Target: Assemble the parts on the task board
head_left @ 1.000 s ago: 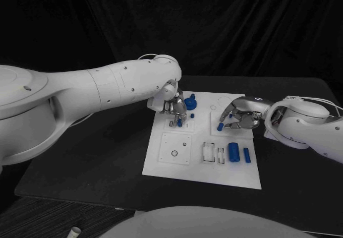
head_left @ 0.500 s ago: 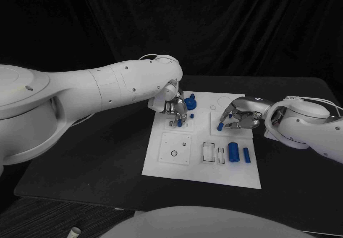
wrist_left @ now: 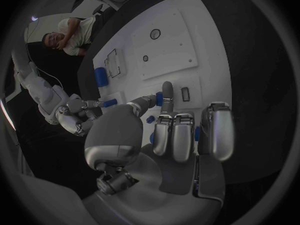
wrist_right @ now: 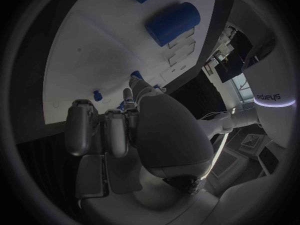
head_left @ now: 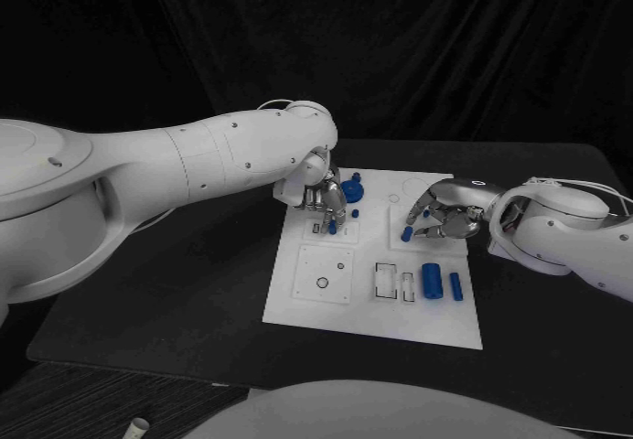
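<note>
A: Where are the hands?
B: Both over the task board (head_left: 306, 306)'s far half. Left hand (head_left: 323, 197) pinches a small blue part (head_left: 331, 225); right hand (head_left: 442, 216)'s grip is hidden.
A: Other parts?
B: A blue cylinder (head_left: 430, 277) lies on the board's near-right.

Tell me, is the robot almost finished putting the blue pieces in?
Not yet. The left robot hand pinches a small blue piece over the task board; the right robot hand works on another. A fat blue cylinder and a thin blue peg lie loose.
</note>
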Controlling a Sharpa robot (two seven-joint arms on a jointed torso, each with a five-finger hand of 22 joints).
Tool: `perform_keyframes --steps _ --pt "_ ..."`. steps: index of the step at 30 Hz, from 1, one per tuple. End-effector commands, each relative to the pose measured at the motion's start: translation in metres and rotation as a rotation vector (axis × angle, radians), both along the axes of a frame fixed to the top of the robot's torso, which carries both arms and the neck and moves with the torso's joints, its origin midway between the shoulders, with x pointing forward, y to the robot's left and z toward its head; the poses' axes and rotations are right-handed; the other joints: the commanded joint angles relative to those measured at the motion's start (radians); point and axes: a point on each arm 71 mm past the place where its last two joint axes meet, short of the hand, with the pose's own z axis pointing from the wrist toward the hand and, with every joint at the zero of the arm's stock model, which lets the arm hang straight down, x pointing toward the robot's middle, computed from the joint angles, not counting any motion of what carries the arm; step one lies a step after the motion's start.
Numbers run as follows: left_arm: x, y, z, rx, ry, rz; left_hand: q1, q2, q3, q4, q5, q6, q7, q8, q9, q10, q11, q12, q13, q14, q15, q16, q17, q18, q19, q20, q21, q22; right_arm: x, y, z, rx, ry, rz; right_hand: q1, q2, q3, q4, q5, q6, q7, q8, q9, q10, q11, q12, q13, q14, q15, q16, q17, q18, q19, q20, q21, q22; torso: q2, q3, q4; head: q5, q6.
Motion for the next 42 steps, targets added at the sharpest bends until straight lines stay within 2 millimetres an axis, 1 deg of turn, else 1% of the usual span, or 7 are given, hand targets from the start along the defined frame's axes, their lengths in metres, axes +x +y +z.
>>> perform_keyframes --steps 1,7,16,21,32,42 --pt "-0.0029 0.0018 -0.0045 0.036 0.020 0.003 0.050 0.042 0.115 -0.083 0.011 0.029 -0.030 -0.008 0.001 0.102 -0.002 0.003 0.263 0.106 -0.003 0.003 0.264 0.014 0.034 -0.003 -0.008 0.203 -0.0002 -0.0006 -0.0018 -0.013 0.004 -0.011 0.008 -0.001 0.003 -0.005 0.007 0.005 0.001 0.001 -0.001 -0.006 0.000 -0.006 0.018 0.053 0.005 -0.001 0.118 0.019 -0.005 0.002 -0.004 0.184 0.000 0.0004 0.0020 -0.003 0.000" --pt "-0.0032 0.0015 -0.0048 0.030 0.019 0.003 0.050 0.044 0.117 -0.083 0.003 0.026 -0.028 -0.013 0.000 0.102 0.000 0.003 0.263 0.106 -0.002 0.003 0.264 0.015 0.033 -0.002 -0.013 0.202 -0.0003 -0.0009 -0.0021 -0.014 0.005 -0.011 0.008 -0.001 0.003 -0.005 0.007 0.005 0.001 0.001 -0.001 -0.006 0.000 -0.006 0.018 0.053 0.005 -0.001 0.118 0.019 -0.005 0.002 -0.004 0.184 -0.001 0.0010 0.0017 -0.003 0.000" --pt "-0.0045 0.0000 -0.0057 0.028 0.024 -0.005 0.050 0.044 0.117 -0.084 -0.012 0.023 -0.026 -0.019 -0.001 0.102 0.002 0.003 0.263 0.106 -0.001 0.003 0.264 0.015 0.032 -0.001 -0.017 0.201 -0.0005 -0.0005 -0.0023 -0.012 0.005 -0.010 0.007 -0.001 0.004 -0.005 0.007 0.004 0.002 0.001 -0.002 -0.007 0.000 -0.008 0.016 0.052 0.005 -0.003 0.116 0.020 -0.007 0.002 -0.006 0.183 -0.001 -0.0001 0.0006 -0.001 0.000" --pt "-0.0054 0.0000 -0.0066 0.036 0.030 -0.009 0.056 0.043 0.119 -0.090 -0.019 0.020 -0.025 -0.024 -0.002 0.102 0.003 0.003 0.263 0.106 0.000 0.003 0.264 0.018 0.028 0.000 -0.029 0.198 -0.0006 -0.0010 -0.0023 -0.012 0.004 -0.011 0.007 -0.001 0.004 -0.005 0.007 0.004 0.002 0.001 -0.002 -0.007 0.000 -0.008 0.016 0.052 0.005 -0.003 0.116 0.020 -0.007 0.002 -0.006 0.183 -0.001 0.0009 0.0011 -0.002 0.000" --pt "-0.0053 -0.0006 -0.0066 0.021 0.021 -0.004 0.063 0.044 0.121 -0.094 -0.021 0.016 -0.023 -0.030 -0.003 0.102 0.004 0.003 0.263 0.106 0.001 0.003 0.264 0.019 0.027 0.001 -0.035 0.196 -0.0007 -0.0017 -0.0021 -0.011 0.002 -0.013 0.007 -0.002 0.004 -0.005 0.007 0.004 0.002 0.001 -0.002 -0.007 0.000 -0.008 0.016 0.052 0.005 -0.003 0.116 0.020 -0.007 0.002 -0.006 0.183 0.000 0.0009 -0.0002 -0.001 0.000" --pt "-0.0060 -0.0025 -0.0062 0.021 0.003 -0.011 0.077 0.041 0.122 -0.103 -0.014 0.013 -0.021 -0.037 -0.004 0.102 0.006 0.003 0.263 0.106 0.003 0.003 0.264 0.018 0.027 0.002 -0.035 0.197 -0.0007 -0.0022 -0.0019 -0.009 0.000 -0.014 0.005 -0.004 0.004 -0.006 0.006 0.001 0.001 -0.001 -0.003 -0.009 0.000 -0.009 0.014 0.051 0.005 -0.004 0.114 0.020 -0.008 0.002 -0.008 0.183 -0.001 0.0014 0.0016 -0.003 0.000"
